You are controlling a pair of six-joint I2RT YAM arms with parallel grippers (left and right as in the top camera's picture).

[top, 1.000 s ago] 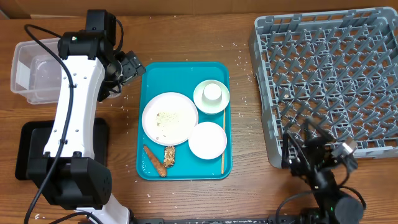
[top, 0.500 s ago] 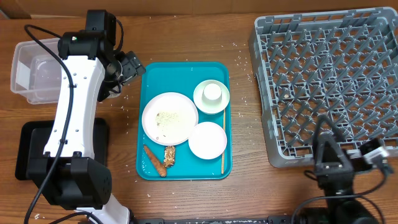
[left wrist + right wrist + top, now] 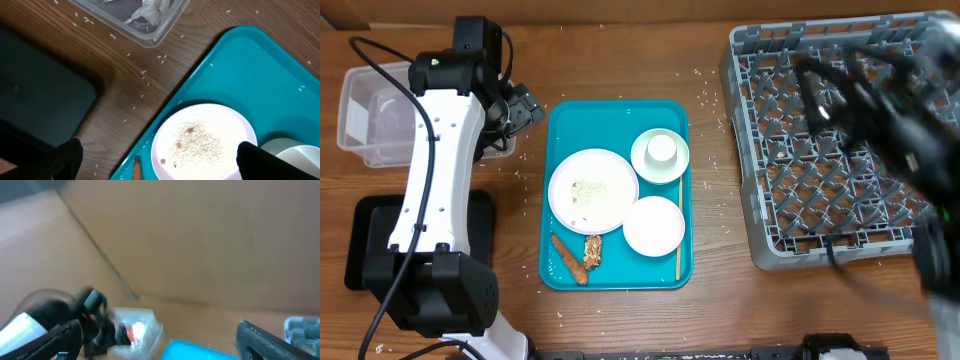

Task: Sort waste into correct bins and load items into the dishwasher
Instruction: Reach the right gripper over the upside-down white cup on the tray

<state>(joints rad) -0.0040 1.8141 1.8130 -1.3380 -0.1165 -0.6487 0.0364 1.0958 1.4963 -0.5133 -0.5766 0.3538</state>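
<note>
The left gripper [image 3: 159,160] hovers just off the far left corner of the flat teal plastic serving tray [image 3: 255,70], which lies at the middle of the counter. Its black fingers [image 3: 64,159] stand wide apart, holding and touching nothing. In the wrist view the large round white plate [image 3: 202,142] shows between them, dusted with loose white rice grains [image 3: 197,146]; more grains are scattered over the bare wood beside the tray.

The crumpled white paper napkin [image 3: 150,10] lies inside the clear plastic rectangular tub [image 3: 370,115] near the far left corner. The shallow black rectangular tray [image 3: 365,235] sits by the left edge, nearer the front.

On the teal tray, the orange carrot-like stick [image 3: 567,258] and the small brown food chunk [image 3: 592,250] lie side by side towards the front edge, beside a white bowl [image 3: 653,225]. A second white bowl [image 3: 642,165], with a small white cup [image 3: 662,148] in it, stands towards the far edge.

The right gripper [image 3: 160,342] is blurred, its fingers [image 3: 62,335] spread wide with nothing between them. From overhead the right arm [image 3: 880,95] is a dark smear above the large square grey plastic dish rack [image 3: 790,210] at the right edge. A small red item [image 3: 131,330] shows in the tub, too blurred to name.
</note>
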